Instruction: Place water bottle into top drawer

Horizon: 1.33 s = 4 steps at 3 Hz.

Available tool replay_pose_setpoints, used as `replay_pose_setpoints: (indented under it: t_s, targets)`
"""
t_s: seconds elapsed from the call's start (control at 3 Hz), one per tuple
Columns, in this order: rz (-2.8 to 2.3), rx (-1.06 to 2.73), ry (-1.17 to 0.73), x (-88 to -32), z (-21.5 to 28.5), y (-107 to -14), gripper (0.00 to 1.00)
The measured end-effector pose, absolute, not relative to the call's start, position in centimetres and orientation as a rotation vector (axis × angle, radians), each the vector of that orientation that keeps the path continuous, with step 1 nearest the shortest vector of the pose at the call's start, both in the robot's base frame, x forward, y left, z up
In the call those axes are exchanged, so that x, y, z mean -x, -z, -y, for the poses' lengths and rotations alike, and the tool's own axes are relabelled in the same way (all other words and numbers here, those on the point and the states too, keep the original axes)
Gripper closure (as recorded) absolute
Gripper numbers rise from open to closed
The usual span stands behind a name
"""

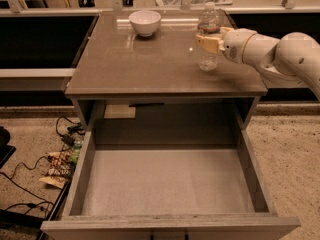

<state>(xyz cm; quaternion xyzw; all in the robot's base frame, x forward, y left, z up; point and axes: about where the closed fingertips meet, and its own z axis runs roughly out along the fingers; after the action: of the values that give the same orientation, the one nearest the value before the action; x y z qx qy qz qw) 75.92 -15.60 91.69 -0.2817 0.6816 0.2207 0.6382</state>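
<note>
On the tabletop (150, 64), toward its back right corner, the bottle (207, 59) is seen standing upright, and the gripper (208, 40) is placed at its label band, reaching in from the right; whether the bottle is actually clamped cannot be told. Trouble is most likely to be caused by the hold itself: a tall, light bottle of thin ribbed plastic is easily tipped by a sideways nudge, and it may be squeezed out of shape or allowed to slip if it is lifted on a weak or off-centre grasp. A long carry forward and down is then called for, and the bottle's base could be caught on the tabletop's front edge if it is lowered too soon. If it is let go too high, it may be toppled and sent rolling, perhaps over a low side wall and down among the cables (60, 159) on the floor at the left. As for containers, the drawer (167, 184) stands open below and in front of the tabletop, and nothing is seen in it but its bare grey floor. The bowl (145, 22), well apart from the bottle at the back left, appears to hold nothing, and how much water is held in the bottle cannot be judged
</note>
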Motion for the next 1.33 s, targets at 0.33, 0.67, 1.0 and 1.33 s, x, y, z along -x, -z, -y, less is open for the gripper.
replay_pose_setpoints:
  t_s: [0.33, 0.67, 1.0, 1.33]
  targets:
    - [-1.548, 0.650, -0.513, -75.7, 14.9, -91.9, 1.00]
    - [-1.500, 0.686, -0.557, -74.2, 11.7, -93.7, 1.00]
    - [-1.450, 0.700, -0.616, -70.2, 9.0, -94.3, 1.00]
    - [-1.433, 0.729, -0.688, -64.4, 6.1, -92.5, 1.00]
